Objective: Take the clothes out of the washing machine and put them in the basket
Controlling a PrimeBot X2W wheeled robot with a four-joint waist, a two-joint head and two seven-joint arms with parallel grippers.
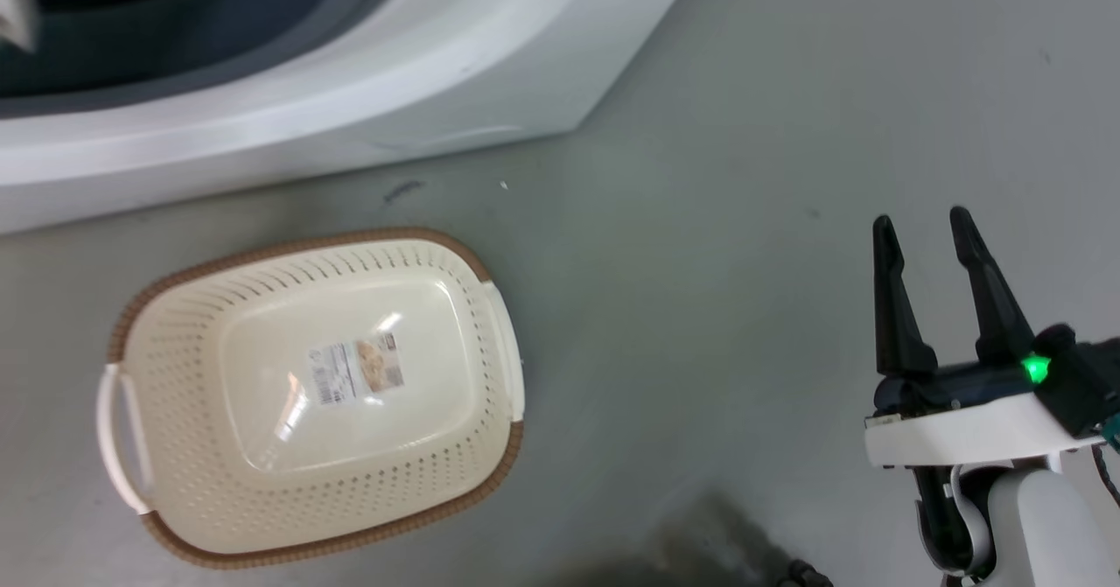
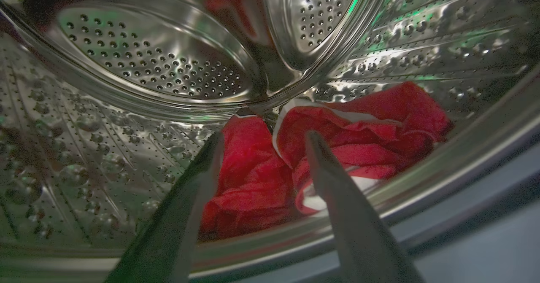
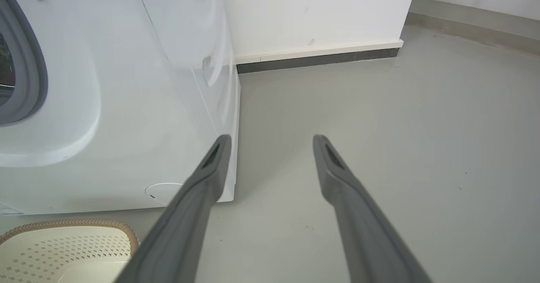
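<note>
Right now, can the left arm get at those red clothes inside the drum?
Probably yes: the left arm's jaws stand open, aimed at the clothes in the drum, with nothing between them.

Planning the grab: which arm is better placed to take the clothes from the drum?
Left. The left gripper is open inside the drum, fingers aimed at the clothes. The right gripper hangs open over floor, outside the machine.

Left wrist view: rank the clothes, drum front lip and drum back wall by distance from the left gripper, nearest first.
1. clothes: red heap on the drum floor, just ahead of the open left gripper.
2. drum front lip: shiny rim along the bottom, crossed by the fingers behind their tips.
3. drum back wall: perforated panels at the top, beyond the clothes.
</note>
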